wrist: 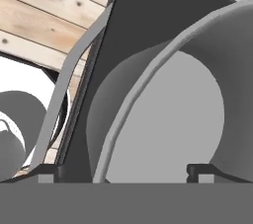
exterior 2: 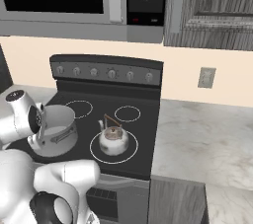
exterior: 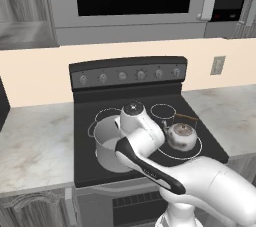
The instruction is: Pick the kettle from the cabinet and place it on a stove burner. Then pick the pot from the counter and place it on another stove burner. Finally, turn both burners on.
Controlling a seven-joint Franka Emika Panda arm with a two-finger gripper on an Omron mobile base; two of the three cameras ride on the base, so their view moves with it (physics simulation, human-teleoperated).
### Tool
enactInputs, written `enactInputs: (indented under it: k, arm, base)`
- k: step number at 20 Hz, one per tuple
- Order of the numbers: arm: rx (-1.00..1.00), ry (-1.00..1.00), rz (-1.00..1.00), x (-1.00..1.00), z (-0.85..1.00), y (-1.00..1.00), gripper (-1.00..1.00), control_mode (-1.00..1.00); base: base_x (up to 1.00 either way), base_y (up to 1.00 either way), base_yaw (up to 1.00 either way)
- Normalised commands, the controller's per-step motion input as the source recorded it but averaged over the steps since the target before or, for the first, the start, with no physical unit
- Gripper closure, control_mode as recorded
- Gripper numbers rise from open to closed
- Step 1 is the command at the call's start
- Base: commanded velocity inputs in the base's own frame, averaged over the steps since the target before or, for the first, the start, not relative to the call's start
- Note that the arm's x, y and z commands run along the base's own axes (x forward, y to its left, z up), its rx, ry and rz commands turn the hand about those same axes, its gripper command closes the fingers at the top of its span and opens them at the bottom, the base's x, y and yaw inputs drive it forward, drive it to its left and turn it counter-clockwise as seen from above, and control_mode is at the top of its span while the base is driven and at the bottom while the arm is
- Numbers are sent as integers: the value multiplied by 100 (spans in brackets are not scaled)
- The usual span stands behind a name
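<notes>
The large grey pot (exterior: 104, 146) (exterior 2: 58, 125) stands on the front left burner of the black cooktop (exterior: 85, 116). In the hand view my gripper (wrist: 123, 171) is open, one fingertip (wrist: 47, 171) outside the pot's wall and the other inside, with the thin rim (wrist: 148, 77) between them and touching neither. The arm's wrist (exterior: 134, 121) hovers over the pot's right side. The small shiny kettle (exterior: 181, 136) (exterior 2: 113, 139) sits upright inside the white ring of the front right burner (exterior 2: 96, 153). The dark wood-grain cabinet (exterior 2: 212, 6) hangs at the upper right.
A row of knobs (exterior: 122, 76) lines the stove's back panel. Above it hangs a silver microwave (exterior: 130, 1). Marbled counter (exterior: 30, 146) (exterior 2: 207, 134) runs on both sides of the stove. A wall outlet (exterior 2: 206, 77) sits over the right counter.
</notes>
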Motion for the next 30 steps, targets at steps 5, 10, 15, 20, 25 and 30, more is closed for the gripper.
enactInputs:
  k: [5,10,15,20,25,30]
  arm:
    - [0,-9,0,-18,38,0,-100,-100]
    - [-1,-3,0,-5,44,0,-100,-100]
    - [0,-2,0,-5,41,0,-100,-100]
    - [-1,0,0,-2,37,0,-100,-100]
    - [-5,0,0,0,38,0,-100,-100]
    - [-10,0,0,0,32,2,-100,-100]
  base:
    - [0,0,0]
    - [0,0,0]
    - [0,0,0]
    - [0,0,0]
    - [0,0,0]
    - [0,0,0]
